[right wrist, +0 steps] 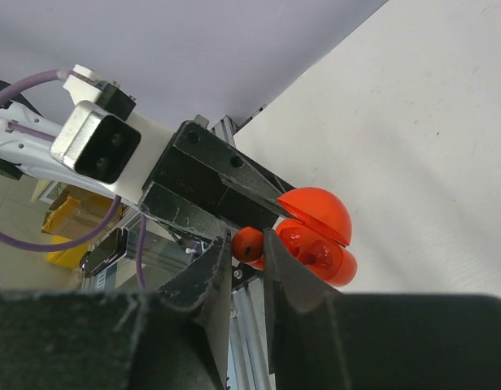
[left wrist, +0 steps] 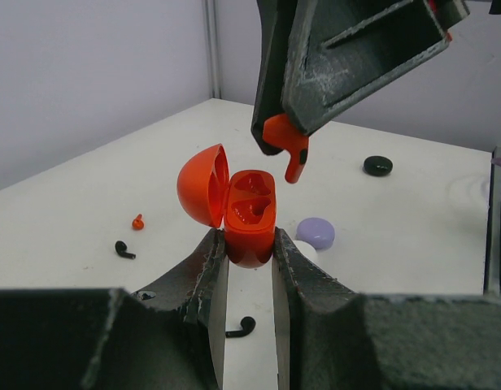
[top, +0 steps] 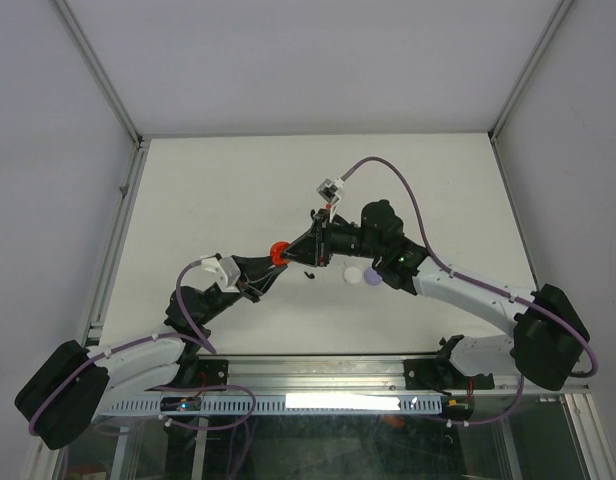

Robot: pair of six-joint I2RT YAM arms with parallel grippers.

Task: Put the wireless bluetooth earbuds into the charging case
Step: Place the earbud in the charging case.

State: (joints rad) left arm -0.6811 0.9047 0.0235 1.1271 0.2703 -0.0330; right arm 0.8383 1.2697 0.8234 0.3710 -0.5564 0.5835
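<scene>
Where the arms meet, left gripper [left wrist: 249, 244]: clamped on red round plastic charging case [left wrist: 252, 213], lid open.
Right gripper [left wrist: 281, 134]: pinching red stemmed plastic earbud [left wrist: 293, 156], just above case, apart.

Both arms were stretched inward, tips meeting near the middle. The left arm [top: 138, 355] lay low, elbow bent, forearm slanting up and to the right. And the left pincer [left wrist: 249, 248] was clamped, one finger on each side of the red charging case [left wrist: 250, 215], gripping its lower half. Over came the right arm [top: 468, 290] from its side, long forearm angled left, wrist turned toward its partner. The right pincer [right wrist: 246, 244] hung just above the left one's tips, jaws nearly together, pinching a red earbud [left wrist: 289, 150] at the very fingertips. The two pincers were close, with a clear gap between them.
</scene>
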